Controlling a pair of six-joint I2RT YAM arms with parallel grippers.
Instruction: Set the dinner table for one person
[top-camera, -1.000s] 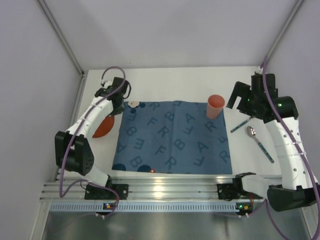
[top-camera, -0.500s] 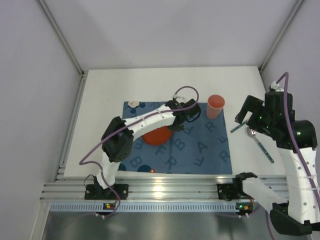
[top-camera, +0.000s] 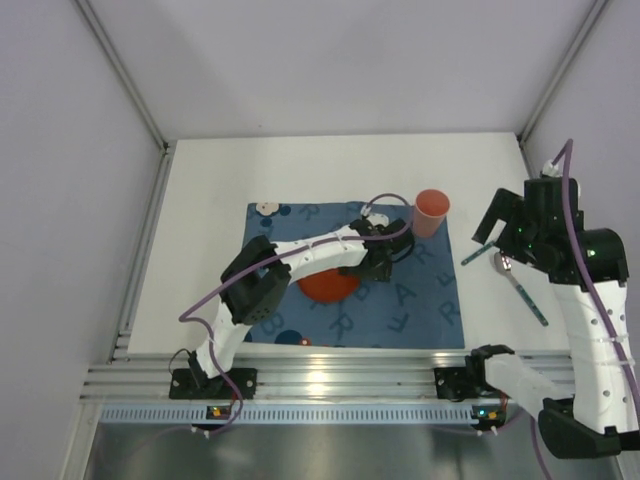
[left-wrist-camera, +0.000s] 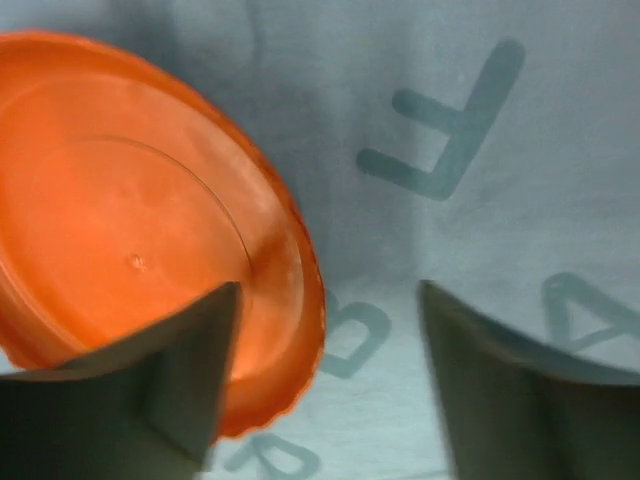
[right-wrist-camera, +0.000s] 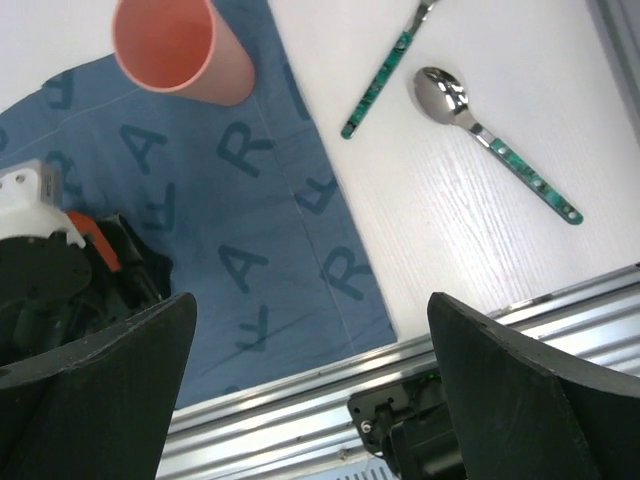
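Observation:
An orange plate lies flat on the blue letter-printed mat, near its middle, on the white dinner table. My left gripper hovers at the plate's right edge, open. In the left wrist view the plate fills the left side and its rim lies between the spread fingers with a wide gap on the right, so the left gripper grips nothing. My right gripper hangs open and empty above the table's right side; in its wrist view the right gripper spans the mat's near corner.
A pink cup stands upright at the mat's far right corner. A fork and a spoon with green handles lie on the bare table right of the mat. The ribbed aluminium rail runs along the near edge.
The left arm swung from the table's left side to the mat's middle, bringing the orange plate with it, then opened its jaws with the plate lying on the mat. The right arm shifted slightly.

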